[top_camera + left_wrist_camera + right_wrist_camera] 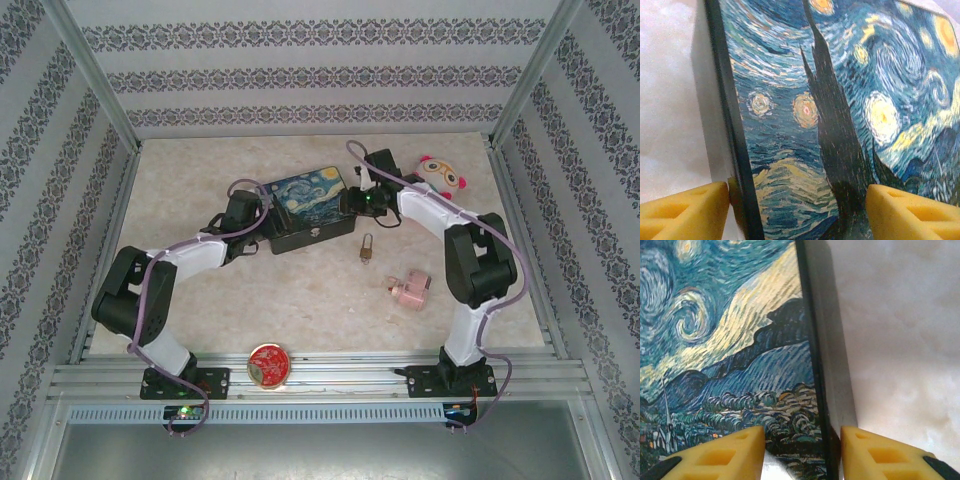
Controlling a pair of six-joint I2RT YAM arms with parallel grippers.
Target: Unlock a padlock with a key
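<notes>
The brass padlock (368, 248) with its silvery shackle lies on the table, just right of the Starry Night box (305, 208). My left gripper (262, 207) is at the box's left end. In the left wrist view the left gripper (798, 210) is open and straddles the lid's black edge (742, 165): one fingertip (687, 212) is against the outer side, the other over the painted lid. My right gripper (352, 200) is at the box's right end. There the right gripper (802, 452) is open across the rim (815, 365), its outer fingertip (875, 455) against the side wall. The key is out of view.
A pink blocky object (410, 290) lies right of the padlock. A plush toy (443, 175) sits at the back right. A round red thing (268, 363) rests on the rail at the near edge. Patterned walls close in the table on three sides.
</notes>
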